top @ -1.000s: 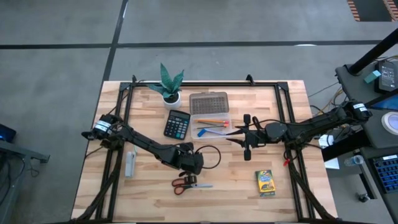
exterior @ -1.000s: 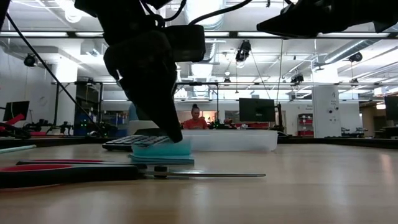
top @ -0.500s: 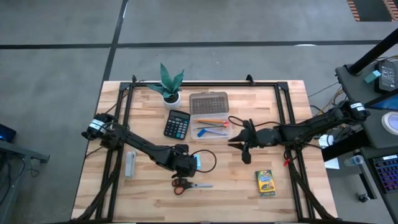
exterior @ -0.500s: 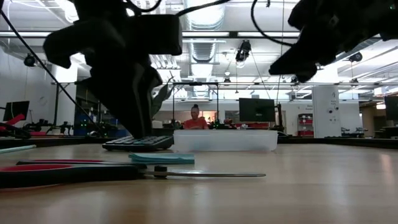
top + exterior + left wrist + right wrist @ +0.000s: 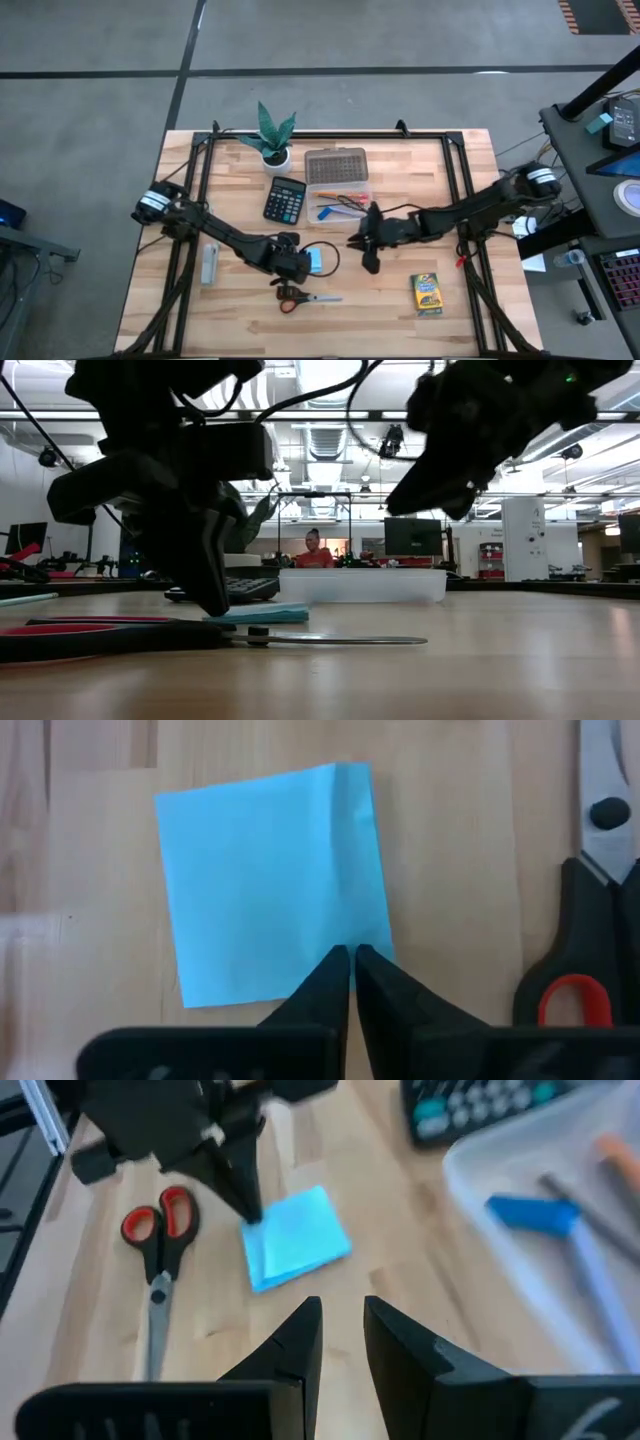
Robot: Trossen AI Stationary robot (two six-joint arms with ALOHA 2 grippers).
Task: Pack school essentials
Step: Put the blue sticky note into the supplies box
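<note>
Butcher-block worktop (image 5: 240, 290) is carrying the light-blue note pad (image 5: 272, 885) near its front-middle, where my left gripper (image 5: 349, 970) is pinching the pad's edge, needing a level lift.

The note pad (image 5: 272, 885) is light blue, the scissors (image 5: 158, 1245) have red handles, and the table (image 5: 470, 300) is pale wood.
</note>
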